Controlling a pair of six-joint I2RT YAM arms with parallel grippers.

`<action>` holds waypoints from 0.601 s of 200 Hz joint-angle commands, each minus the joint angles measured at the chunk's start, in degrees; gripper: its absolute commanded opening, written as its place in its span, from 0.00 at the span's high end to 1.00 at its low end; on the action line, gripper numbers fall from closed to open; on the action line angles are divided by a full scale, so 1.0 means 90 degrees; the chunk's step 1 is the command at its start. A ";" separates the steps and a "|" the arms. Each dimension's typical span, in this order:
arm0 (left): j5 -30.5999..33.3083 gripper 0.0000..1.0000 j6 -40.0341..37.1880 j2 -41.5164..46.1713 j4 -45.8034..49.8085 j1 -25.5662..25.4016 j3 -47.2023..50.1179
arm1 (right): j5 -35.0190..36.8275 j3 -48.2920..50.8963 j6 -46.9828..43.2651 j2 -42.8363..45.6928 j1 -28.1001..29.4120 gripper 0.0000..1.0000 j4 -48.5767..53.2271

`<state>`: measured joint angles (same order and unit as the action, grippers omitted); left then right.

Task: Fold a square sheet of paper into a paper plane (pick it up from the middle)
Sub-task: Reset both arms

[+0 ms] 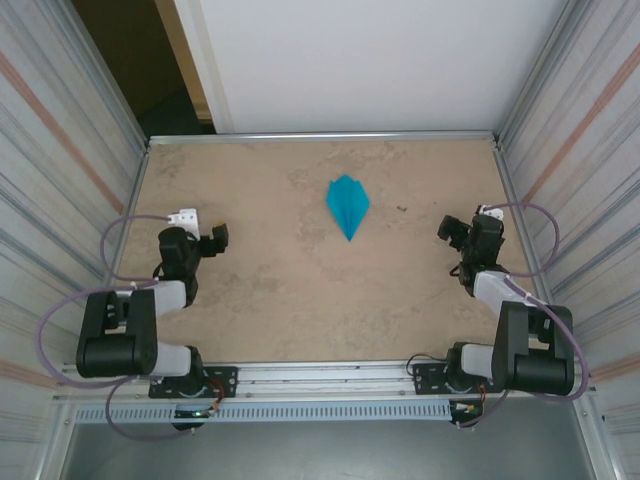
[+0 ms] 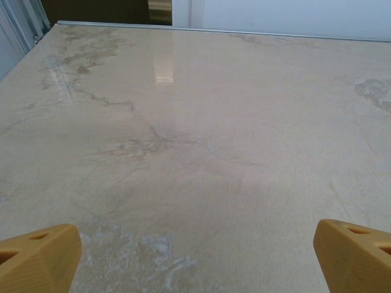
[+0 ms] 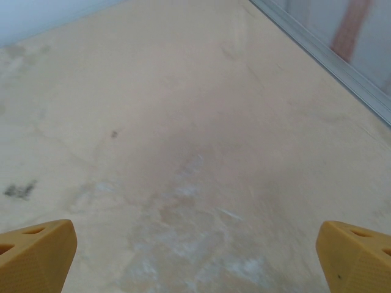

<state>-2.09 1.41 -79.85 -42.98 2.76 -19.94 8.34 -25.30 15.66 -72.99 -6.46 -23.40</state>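
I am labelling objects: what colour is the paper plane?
Plain teal-blue, unmarked: the paper plane, best seen in the top external view.

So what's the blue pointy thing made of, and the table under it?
The paper plane looks like thin teal paper, matte, with folded creases. The table seems a smooth, glossy, stone-patterned top: it reflects light in the left wrist view. Real stone or laminate, I cannot tell.

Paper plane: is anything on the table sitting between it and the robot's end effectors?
No, nothing visible is in the way. The paper plane lies flat on the table, with bare surface between it and the left end effector and the right end effector. Both are open and empty.
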 commanded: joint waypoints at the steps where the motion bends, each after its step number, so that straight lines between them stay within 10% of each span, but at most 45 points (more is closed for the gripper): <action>1: -0.0534 0.02 -0.0188 -0.0292 -0.0678 0.0071 0.0040 | -0.0478 0.0144 -0.0363 -0.0316 -0.0025 0.01 -0.1122; 120: 0.0249 0.02 -0.0525 -0.0776 -0.0289 -0.0437 -0.0406 | -0.0687 0.0225 -0.1154 -0.1700 0.0495 0.01 -0.2507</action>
<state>-4.27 -0.54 -86.43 -46.26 0.86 -21.39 1.48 -23.97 8.01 -87.68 -3.09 -42.13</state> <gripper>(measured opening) 0.986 0.991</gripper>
